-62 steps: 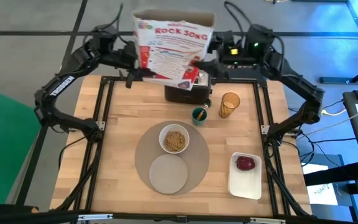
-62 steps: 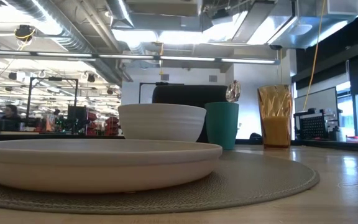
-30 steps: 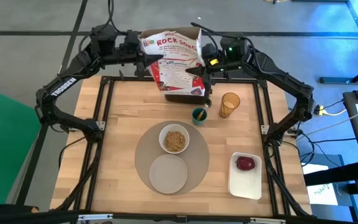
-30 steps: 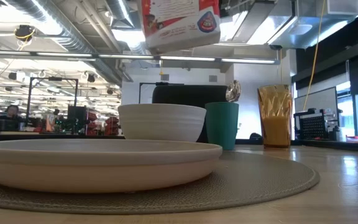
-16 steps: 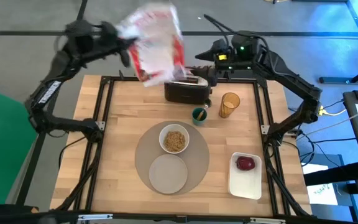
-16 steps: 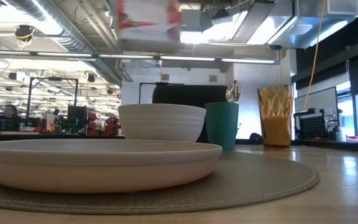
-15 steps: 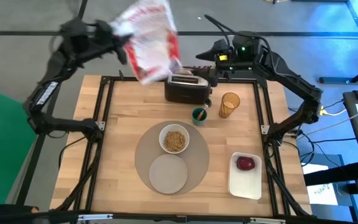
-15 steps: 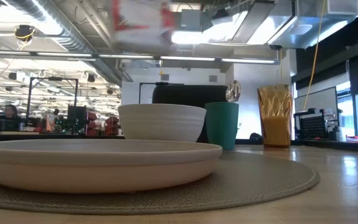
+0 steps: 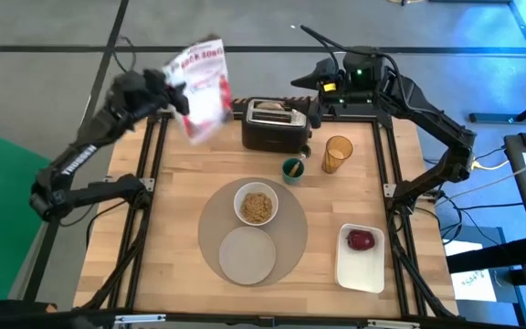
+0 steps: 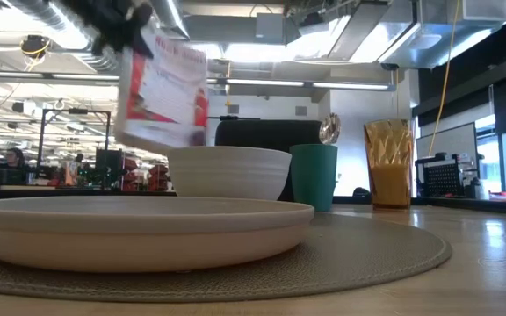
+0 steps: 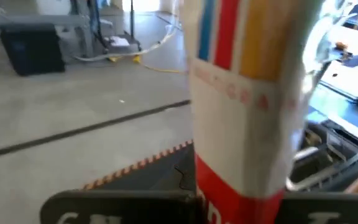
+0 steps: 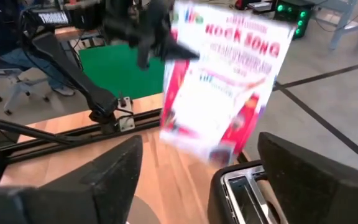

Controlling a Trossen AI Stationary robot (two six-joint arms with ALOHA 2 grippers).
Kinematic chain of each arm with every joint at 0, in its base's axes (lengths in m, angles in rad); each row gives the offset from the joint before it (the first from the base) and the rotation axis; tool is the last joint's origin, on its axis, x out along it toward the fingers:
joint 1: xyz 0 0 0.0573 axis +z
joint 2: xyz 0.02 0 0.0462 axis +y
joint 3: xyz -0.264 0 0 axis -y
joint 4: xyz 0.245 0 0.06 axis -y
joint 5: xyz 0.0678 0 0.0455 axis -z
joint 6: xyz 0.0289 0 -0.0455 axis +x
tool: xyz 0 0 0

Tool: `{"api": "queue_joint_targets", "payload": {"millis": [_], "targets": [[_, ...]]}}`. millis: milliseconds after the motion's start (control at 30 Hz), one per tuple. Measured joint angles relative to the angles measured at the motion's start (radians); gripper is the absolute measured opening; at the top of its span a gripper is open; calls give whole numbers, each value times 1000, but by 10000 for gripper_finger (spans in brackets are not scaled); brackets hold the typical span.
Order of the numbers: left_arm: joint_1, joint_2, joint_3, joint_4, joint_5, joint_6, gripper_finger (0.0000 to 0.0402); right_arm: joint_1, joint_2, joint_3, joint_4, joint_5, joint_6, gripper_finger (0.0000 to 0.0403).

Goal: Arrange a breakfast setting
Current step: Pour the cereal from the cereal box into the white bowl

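My left gripper [image 9: 169, 91] holds a red and white cereal box [image 9: 199, 87] in the air over the table's far left corner; the box also shows in the low view [image 10: 161, 88]. My right gripper [image 9: 298, 84] is open and empty just beyond the toaster. A white bowl [image 9: 257, 205] with cereal and a small white plate [image 9: 247, 254] sit on the round grey-beige placemat [image 9: 210, 219]. The amber cup [image 9: 337, 153] stands at the far right. The red apple [image 9: 361, 239] lies on the white tray [image 9: 361, 270]. No bagel shows. My left gripper is shut on the cereal box at its left side edge [image 9: 184, 93], near the box's upper end in the low view [image 10: 134, 39]. The box itself hides the fingers in the wrist view. The box hangs tilted below the gripper, lifted clear of the table.
The black toaster [image 9: 276, 123] stands at the far middle, right of the box. A small teal cup [image 9: 292, 168] with a utensil in it stands between the toaster and the bowl. Bare wood lies along the table's left side [image 9: 176, 210].
My left gripper has swung the cereal box from above the toaster toward the table's left edge and downward, and the box has tipped over as it went. My right gripper, beside the box a second ago, now stands apart from it near the toaster.
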Motion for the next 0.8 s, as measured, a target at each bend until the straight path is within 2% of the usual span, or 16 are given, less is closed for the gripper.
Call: {"api": "queue_joint_targets", "payload": {"millis": [167,267,467,567,633,800], "targets": [[10,-6,-237,149,13,35,0,0,0,0,0,-9,-21,292],[19,-22,-291,212,31,39,0,0,0,0,-6,-9,-21,292],[20,-28,-310,204,34,47,0,0,1,-1,-31,-9,-21,292],[20,-54,-306,170,38,131,0,2,1,-1,-50,-9,-20,292],[20,-81,-304,132,41,212,1,2,1,-1,-64,-9,-19,292],[31,-125,-301,-17,-14,226,28,2,1,-1,-82,-31,-18,292]]}}
